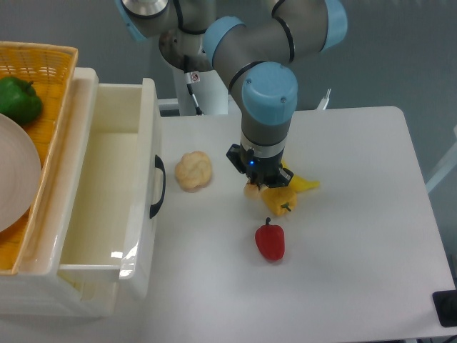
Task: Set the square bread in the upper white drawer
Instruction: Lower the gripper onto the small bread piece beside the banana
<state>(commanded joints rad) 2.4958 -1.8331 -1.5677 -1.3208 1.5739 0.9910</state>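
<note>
A red pepper (270,241) lies nearest on my white table (357,250). Beyond it my gripper (260,187) is high above the table, over the square bread (251,190), only a tan-orange corner showing; whether I'm pinching it, I cannot tell. Left stands the upper white drawer (107,214), pulled open; grey wall behind.

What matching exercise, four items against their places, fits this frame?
Items:
1 green pepper
2 round bun
3 red pepper
4 gripper

Places:
A on the table nearest the camera
B in the woven basket
C high over the yellow pieces
D on the table beside the open drawer handle

Pairs: 1-B, 2-D, 3-A, 4-C
</note>
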